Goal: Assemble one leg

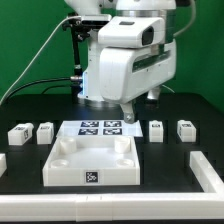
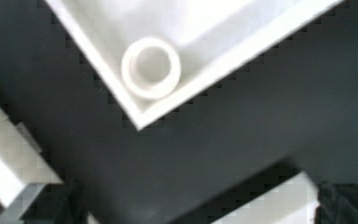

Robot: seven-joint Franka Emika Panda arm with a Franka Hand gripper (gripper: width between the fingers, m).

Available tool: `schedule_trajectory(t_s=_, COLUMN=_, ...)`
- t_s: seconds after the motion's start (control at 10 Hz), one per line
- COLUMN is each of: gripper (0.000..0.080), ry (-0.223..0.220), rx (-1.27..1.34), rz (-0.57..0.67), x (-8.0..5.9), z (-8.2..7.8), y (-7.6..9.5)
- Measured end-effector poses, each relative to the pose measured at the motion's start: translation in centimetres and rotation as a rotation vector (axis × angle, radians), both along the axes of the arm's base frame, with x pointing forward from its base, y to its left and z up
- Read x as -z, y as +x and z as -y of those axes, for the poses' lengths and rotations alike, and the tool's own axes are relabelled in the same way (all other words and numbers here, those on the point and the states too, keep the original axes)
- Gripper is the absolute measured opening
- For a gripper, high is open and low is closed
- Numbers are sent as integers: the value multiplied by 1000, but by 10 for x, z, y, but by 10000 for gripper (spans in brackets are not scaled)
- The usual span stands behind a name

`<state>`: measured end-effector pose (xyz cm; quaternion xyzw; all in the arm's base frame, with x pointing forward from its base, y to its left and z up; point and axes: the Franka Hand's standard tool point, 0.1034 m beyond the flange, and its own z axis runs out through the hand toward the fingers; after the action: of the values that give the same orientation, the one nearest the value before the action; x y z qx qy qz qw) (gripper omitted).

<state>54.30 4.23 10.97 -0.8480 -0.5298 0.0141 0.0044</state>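
Four legs lie on the counter (image 1: pixel 30 175), none of them held. All four sit in one row, two on each side of the marker board (image 1: pixel 100 128).
- On the exterior view's left are the outer left leg (image 1: pixel 20 133) and the inner left leg (image 1: pixel 45 130), just beside each other.
- On the exterior view's right are the inner right leg (image 1: pixel 156 129) and the outer right leg (image 1: pixel 186 129), a little farther apart.

The pincer (image 1: pixel 126 112) hangs above the marker board's right end, apart from every leg. In the wrist view the pincer (image 2: pixel 190 205) is released: its two dark fingertips (image 2: pixel 34 205) stand wide apart with nothing between them.

One large white panel (image 1: pixel 92 160) lies flat in front of the marker board, with a square tag on its near edge. The wrist view shows one corner of the panel (image 2: pixel 211 50) with a round socket (image 2: pixel 151 68). The exterior view shows raised corners on the panel.

The counter is matt black. There are three white bars, the longest across the front:
- The left bar (image 1: pixel 3 160) is cut off by the frame edge.
- The right bar (image 1: pixel 205 168) lies at an angle.

The white strip (image 2: pixel 7 150) in the wrist view is possibly one of these bars; the blur prevents confirmation.

A green backdrop (image 1: pixel 25 40) closes the room behind the arm (image 1: pixel 125 65).
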Motion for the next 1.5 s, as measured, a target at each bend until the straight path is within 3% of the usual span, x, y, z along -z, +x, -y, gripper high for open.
schedule_trajectory(t_s=0.2, gripper=650, ry=-3, rx=-235, rz=-40, x=12, z=17, y=-24)
schedule_trajectory(t_s=0.8, gripper=650, ry=-3, rx=-242, rz=-49, x=14, z=21, y=-28)
schedule_trajectory(t_s=0.9, gripper=650, ry=1, rx=-330, rz=-48, x=16, z=30, y=-36)
schedule_trajectory(t_s=1.1, gripper=650, ry=15, rx=-476, rz=-41, x=28, z=50, y=-72)
schedule_trajectory(t_s=1.3, gripper=650, ry=32, rx=-575, rz=-47, x=50, z=62, y=-104)
schedule_trajectory(t_s=1.5, gripper=650, ry=54, rx=-549, rz=-93, x=69, z=67, y=-123)
